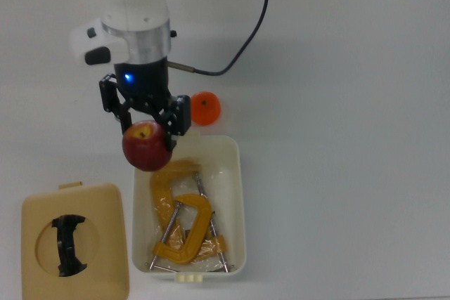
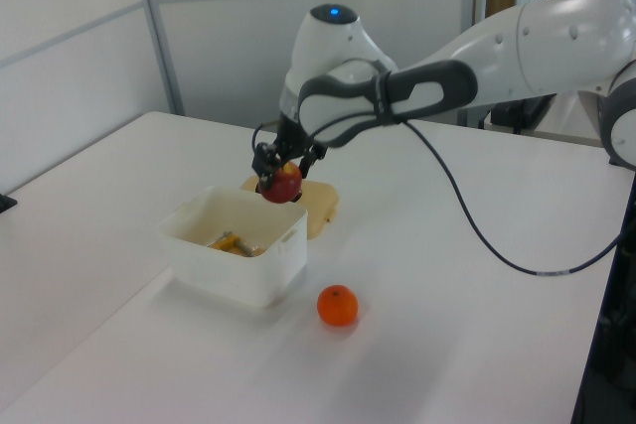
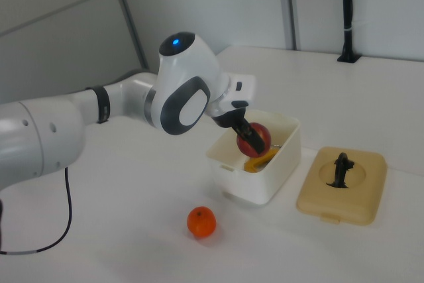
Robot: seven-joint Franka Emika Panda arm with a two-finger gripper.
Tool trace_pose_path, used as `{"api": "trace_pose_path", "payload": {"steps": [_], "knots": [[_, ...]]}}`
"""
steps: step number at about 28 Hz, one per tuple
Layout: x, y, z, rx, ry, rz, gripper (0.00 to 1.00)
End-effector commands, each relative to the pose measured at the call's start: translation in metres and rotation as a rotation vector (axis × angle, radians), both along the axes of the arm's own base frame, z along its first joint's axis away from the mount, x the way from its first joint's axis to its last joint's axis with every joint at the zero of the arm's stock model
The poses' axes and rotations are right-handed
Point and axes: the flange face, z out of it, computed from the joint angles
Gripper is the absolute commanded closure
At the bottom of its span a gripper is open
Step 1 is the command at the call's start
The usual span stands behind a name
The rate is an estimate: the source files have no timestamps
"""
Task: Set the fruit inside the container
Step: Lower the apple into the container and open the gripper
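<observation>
My gripper [image 1: 146, 131] [image 2: 281, 174] [image 3: 246, 136] is shut on the dark red apple [image 1: 147, 146] [image 2: 282, 184] [image 3: 254, 138] and holds it in the air over the upper left corner of the white container [image 1: 234, 194] [image 2: 194, 243] [image 3: 255, 181], as the top view shows it. The orange [image 1: 205, 107] [image 2: 337, 306] [image 3: 201, 222] lies on the table just outside the container's short end, beside my arm. Two yellow-orange C-clamps [image 1: 184, 223] lie inside the container.
A flat tan square lid [image 1: 105, 223] [image 2: 320, 204] [image 3: 368, 183] with a black handle [image 1: 68, 244] lies at the top view's left of the container. A black cable [image 1: 239, 40] trails from the arm across the table.
</observation>
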Motion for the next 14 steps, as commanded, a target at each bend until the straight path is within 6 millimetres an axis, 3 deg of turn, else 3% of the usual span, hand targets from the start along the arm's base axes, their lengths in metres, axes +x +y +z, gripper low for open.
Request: {"api": "trace_pose_path", "payload": {"steps": [1,2,3,4,5,11,14], "knots": [[0.017,0.027,-0.026,-0.025,-0.031,-0.042,1.0],[0.018,0.029,-0.029,-0.03,-0.032,-0.048,1.0],[0.018,0.032,-0.033,-0.034,-0.028,-0.05,0.82],[0.019,0.034,-0.036,-0.036,-0.026,-0.055,0.46],[0.019,0.036,-0.036,-0.038,-0.025,-0.058,0.0],[0.016,0.042,-0.025,-0.049,-0.035,-0.041,0.0],[0.007,0.042,-0.006,-0.061,-0.01,-0.003,0.0]]}}
